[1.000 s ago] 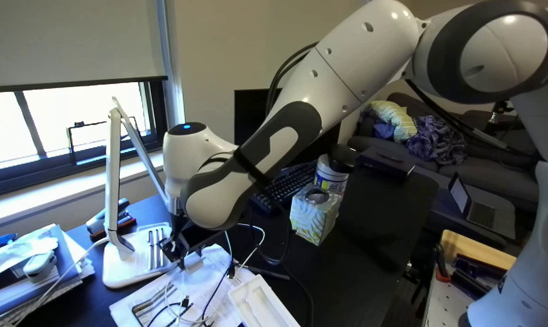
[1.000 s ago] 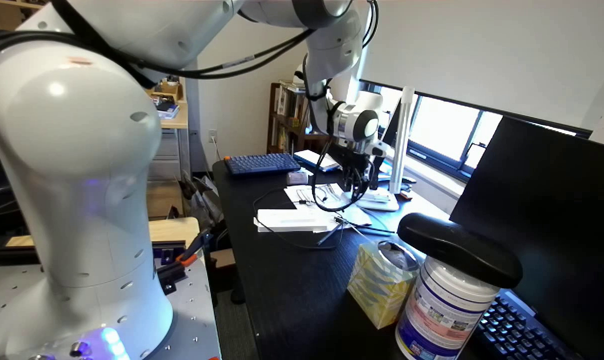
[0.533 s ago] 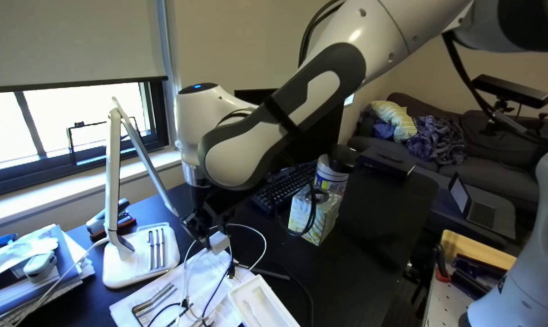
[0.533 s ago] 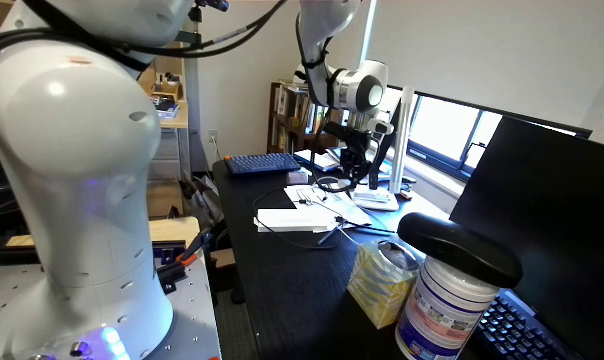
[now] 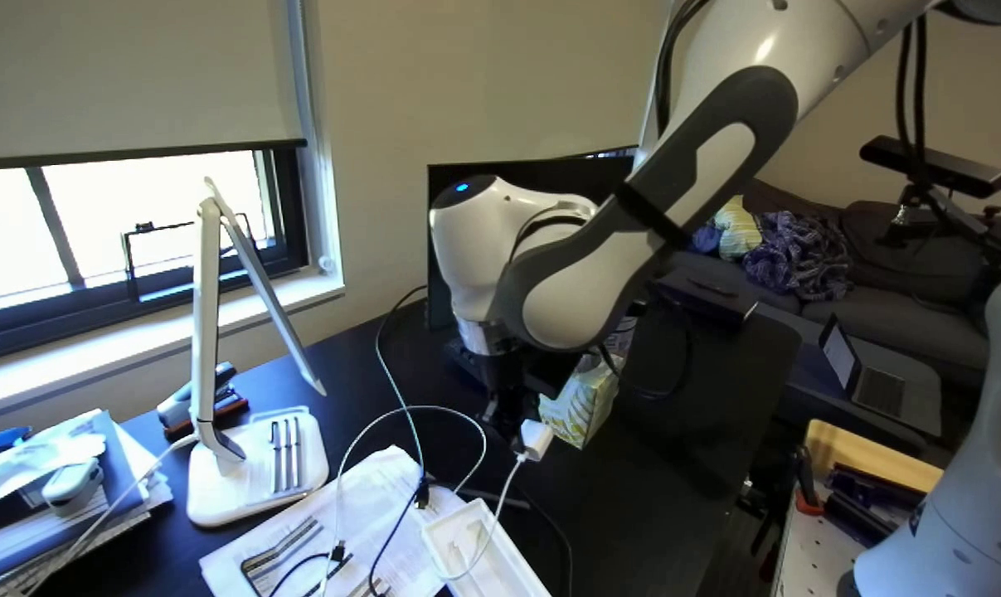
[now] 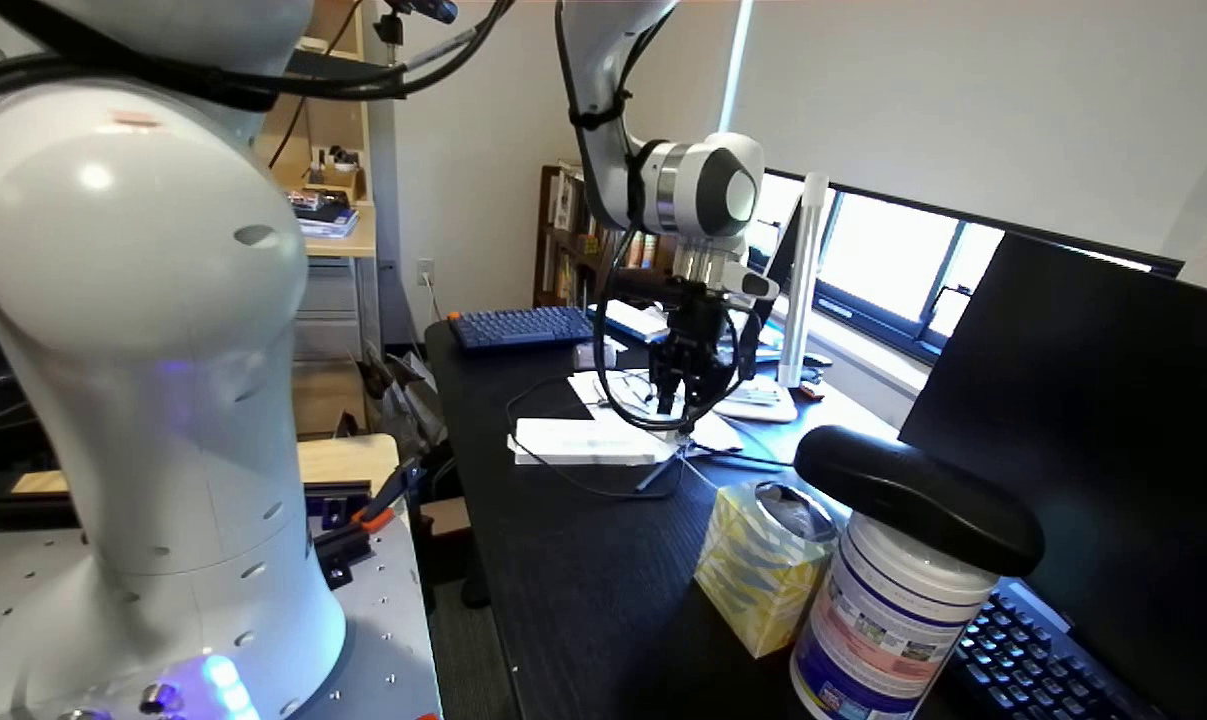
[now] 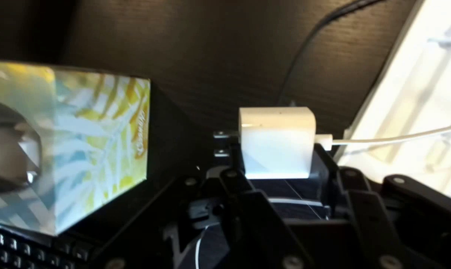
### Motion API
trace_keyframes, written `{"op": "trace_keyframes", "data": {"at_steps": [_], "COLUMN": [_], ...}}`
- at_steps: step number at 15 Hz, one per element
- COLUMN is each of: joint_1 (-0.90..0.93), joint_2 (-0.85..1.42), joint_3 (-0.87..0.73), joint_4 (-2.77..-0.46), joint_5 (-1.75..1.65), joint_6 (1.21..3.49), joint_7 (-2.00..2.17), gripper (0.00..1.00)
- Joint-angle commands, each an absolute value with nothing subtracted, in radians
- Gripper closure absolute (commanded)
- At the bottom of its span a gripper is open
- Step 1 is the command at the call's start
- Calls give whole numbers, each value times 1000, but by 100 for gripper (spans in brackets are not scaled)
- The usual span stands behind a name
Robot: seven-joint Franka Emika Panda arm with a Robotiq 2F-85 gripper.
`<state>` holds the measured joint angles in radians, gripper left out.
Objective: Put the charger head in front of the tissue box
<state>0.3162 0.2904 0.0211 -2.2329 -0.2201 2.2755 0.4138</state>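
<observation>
Small white plastic block-shaped charger head (image 7: 277, 144): pinched in the black metal gripper (image 7: 281, 157), apparently off the black wood-grained desk (image 7: 195, 45). Thin white cable (image 7: 382, 141) runs from one side of the gripper over the shallow white rectangular tray (image 7: 389, 97); I judge a snag there could twist the head loose. Yellow-green patterned cardboard tissue box (image 7: 102, 149) stands near the gripper's opposite side; overshoot could knock it. On release, cable tension may drag the head.
</observation>
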Motion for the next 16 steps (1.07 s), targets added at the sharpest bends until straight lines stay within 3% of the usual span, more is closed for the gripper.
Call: {"op": "trace_keyframes", "data": {"at_steps": [1, 2, 3, 7, 8, 16], "joint_1": [245, 222, 241, 215, 215, 113], "joint_2": [165, 162, 227, 191, 190, 144], "joint_3": [36, 43, 46, 49, 51, -39], "joint_4": [-2412, -2412, -2350, -2384, -2384, -2581], "joint_5": [-248, -200, -230, -227, -227, -325], "joint_6": [2291, 2290, 2276, 2277, 2277, 2294], "joint_7": [303, 275, 341, 313, 313, 270], "gripper": [80, 80, 55, 55, 80, 80]}}
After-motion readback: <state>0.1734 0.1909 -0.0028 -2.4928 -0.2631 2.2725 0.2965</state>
